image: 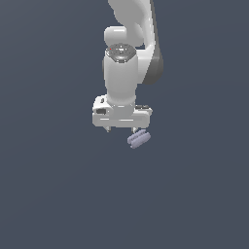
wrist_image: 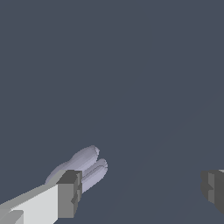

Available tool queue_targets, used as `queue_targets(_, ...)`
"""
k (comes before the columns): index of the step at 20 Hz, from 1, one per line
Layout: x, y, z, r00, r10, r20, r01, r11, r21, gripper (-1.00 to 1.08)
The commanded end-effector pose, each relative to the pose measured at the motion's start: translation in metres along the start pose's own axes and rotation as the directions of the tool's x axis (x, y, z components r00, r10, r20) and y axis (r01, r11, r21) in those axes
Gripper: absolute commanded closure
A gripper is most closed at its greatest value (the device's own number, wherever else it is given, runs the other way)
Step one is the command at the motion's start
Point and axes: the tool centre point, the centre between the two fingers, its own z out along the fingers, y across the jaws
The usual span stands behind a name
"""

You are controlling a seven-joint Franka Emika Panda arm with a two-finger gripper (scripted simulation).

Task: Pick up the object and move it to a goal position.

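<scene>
The object is a small pale lavender ribbed cylinder-like piece lying on the dark grey floor. My white gripper hangs just above it, pointing down. In the exterior view the object sits under the finger on that view's right. In the wrist view the gripper is open, its two fingers far apart and nothing between the pads. There the object lies right by one fingertip, which hides part of it. I cannot tell whether that finger touches it.
A plain dark grey floor fills both views. The white arm rises above the hand toward the top of the exterior view. Nothing else shows.
</scene>
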Motion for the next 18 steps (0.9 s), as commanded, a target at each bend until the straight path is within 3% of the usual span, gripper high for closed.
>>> queue_targets(1, 0.000, 0.000, 0.000, 1.000, 0.000, 0.000, 0.000, 1.000, 0.000, -0.92)
queue_targets(9, 0.002, 0.023, 0.004, 1.000, 0.004, 0.015, -0.004, 1.000, -0.021, -0.92)
queue_targets(18, 0.002, 0.023, 0.004, 1.000, 0.009, 0.015, -0.009, 1.000, -0.021, -0.92)
